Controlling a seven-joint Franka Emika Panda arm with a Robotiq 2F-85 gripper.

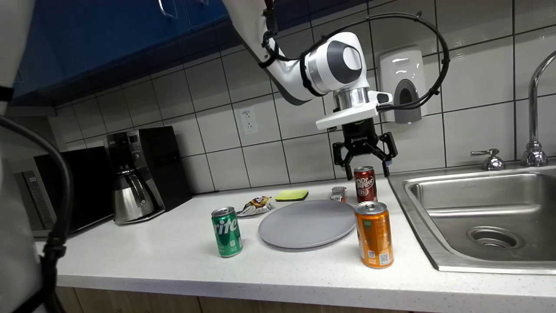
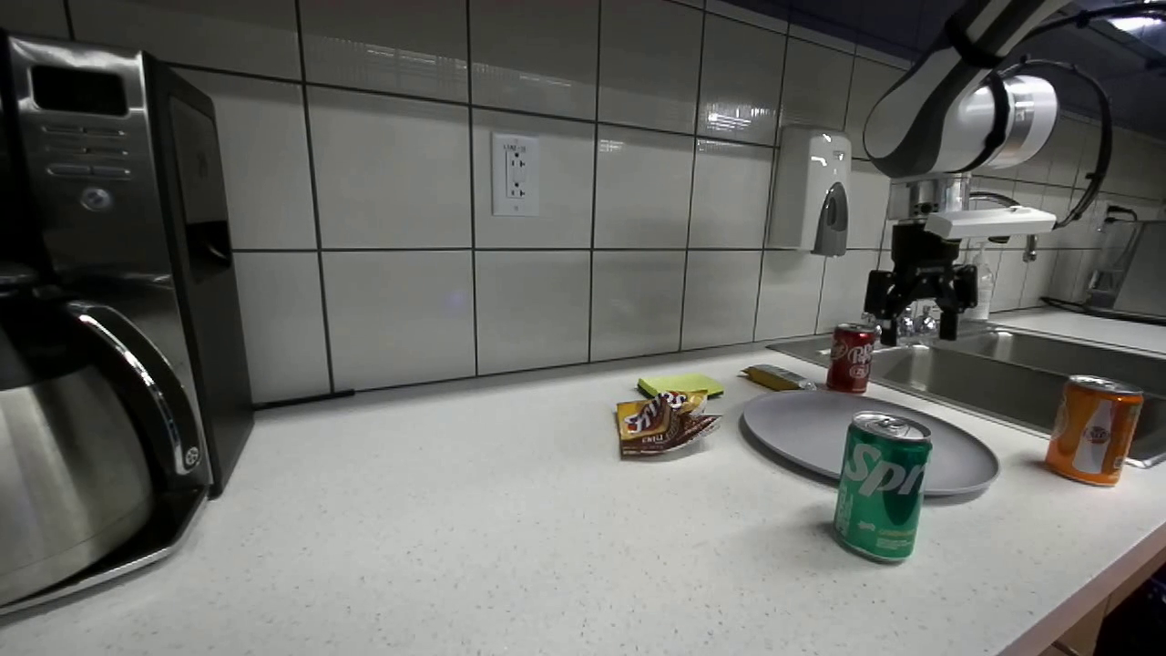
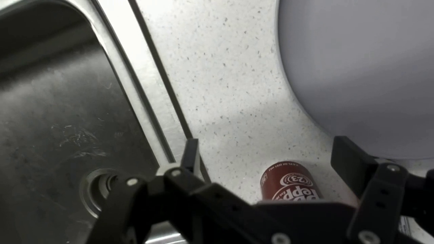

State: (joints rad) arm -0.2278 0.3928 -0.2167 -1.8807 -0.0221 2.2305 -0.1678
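- The Dr Pepper can stands upright below the claw and a little toward the tiled wall from it, base on the surface, long axis vertical, top up.
- Its lettering faces away from the tiled wall; in the wrist view the claw's black body covers the can's upper part, and the visible side lies between the lines of the two fingers.
- The claw's fingers are spread wide, the gap looking broader than the can; it grips nothing, and in an exterior view the tips hang apart from the can.
- The claw points down; the white arm reaches over the surface from above, bends near its end, and carries a black cable that loops out past the claw.
- Below the claw, the sink runs along one side and the gray plate lies flat on the other.
- The orange can stands upright, below the claw and farther out from the tiled wall.
- The Sprite can, also upright, is across the gray plate from the claw.
- A small wrapped packet lies near the Dr Pepper can, on the claw's plate side.
- Past it, a yellow-green sponge and a crumpled snack bag lie well apart from the claw.
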